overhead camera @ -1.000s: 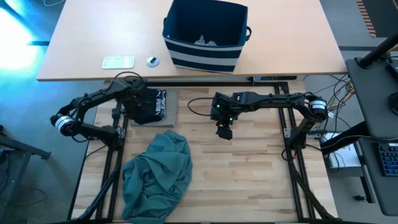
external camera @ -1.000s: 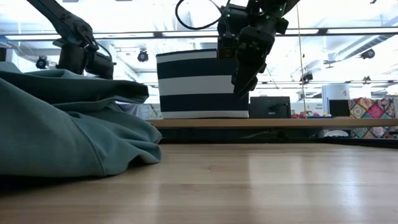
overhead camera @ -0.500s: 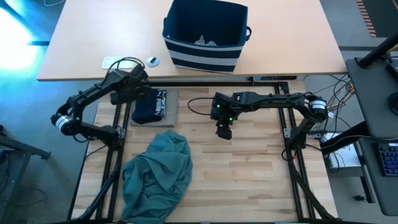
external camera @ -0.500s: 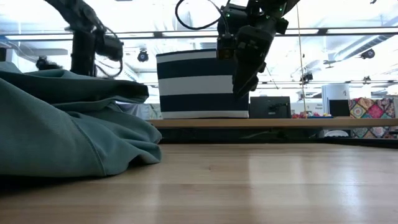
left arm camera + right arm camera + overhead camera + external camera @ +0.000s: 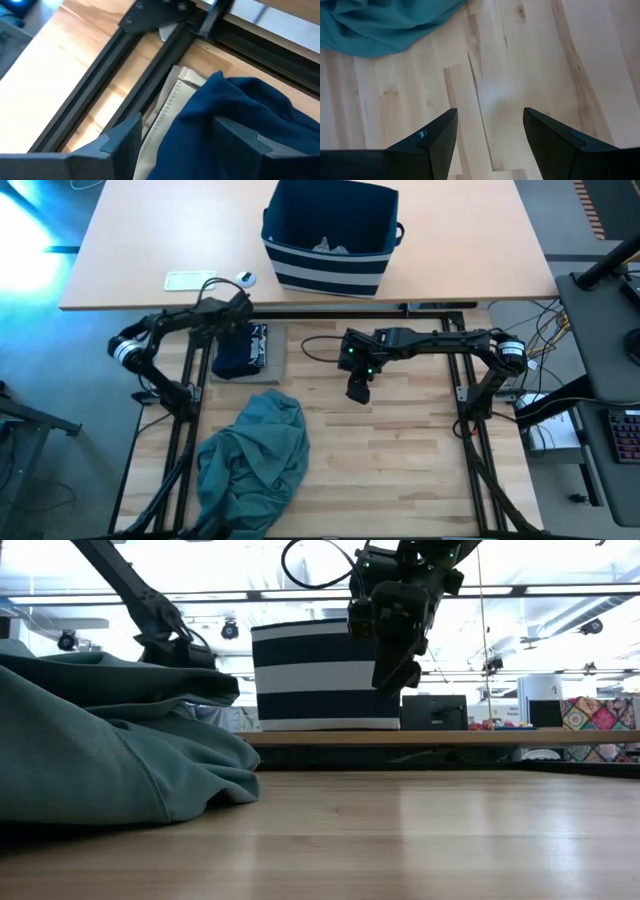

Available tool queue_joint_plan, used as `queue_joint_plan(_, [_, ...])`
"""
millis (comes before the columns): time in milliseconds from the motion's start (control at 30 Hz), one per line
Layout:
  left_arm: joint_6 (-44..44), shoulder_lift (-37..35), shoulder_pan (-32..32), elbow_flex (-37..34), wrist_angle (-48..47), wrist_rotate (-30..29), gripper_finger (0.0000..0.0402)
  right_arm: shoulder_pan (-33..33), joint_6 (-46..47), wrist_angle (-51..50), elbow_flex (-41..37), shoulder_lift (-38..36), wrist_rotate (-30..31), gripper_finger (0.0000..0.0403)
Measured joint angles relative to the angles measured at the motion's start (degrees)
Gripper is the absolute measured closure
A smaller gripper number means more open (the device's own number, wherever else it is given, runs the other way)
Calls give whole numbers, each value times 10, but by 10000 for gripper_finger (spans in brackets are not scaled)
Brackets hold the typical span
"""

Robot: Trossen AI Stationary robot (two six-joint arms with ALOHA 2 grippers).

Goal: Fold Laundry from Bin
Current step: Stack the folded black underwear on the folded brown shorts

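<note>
The left arm reaches from the left edge of the wooden table (image 5: 420, 460) toward its back left corner, elbow bent, and its wrist sits above the folded stack there. The left gripper (image 5: 182, 142) hangs over the navy garment (image 5: 240, 350), fingers spread apart with nothing between them; in the wrist view the navy cloth fills the gap below the fingers without being clamped. This navy piece lies folded on top of the beige garment (image 5: 167, 107), whose edge shows beside the black frame rail (image 5: 150, 65). The right arm extends from the right side across the table's back half, forearm roughly level, wrist bent downward near the middle of the table. The right gripper (image 5: 490, 137) hovers over bare wood, fingers parted and empty. The teal-green garment (image 5: 255, 460) lies crumpled on the front left of the table, well apart from both grippers. The bin (image 5: 330, 235) stands upright on the separate tan desk (image 5: 480, 250) behind the table, with small grey pieces (image 5: 328, 248) at its bottom. A small white flat device (image 5: 190, 280) rests on that desk, left of the bin.
</note>
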Motion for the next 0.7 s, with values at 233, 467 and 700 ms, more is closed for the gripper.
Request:
queue_joint_plan(233, [-50,45,0,33,-6,-16,187,0,22,0,0,0,0,184])
queue_joint_plan(467, [14,35,-16,42,-65,9,187,0,24,3,0,0,0,184])
queue_joint_plan(700, [-19,-11,-81,41,-171,-2,187,0,0,21,0,0,0,184])
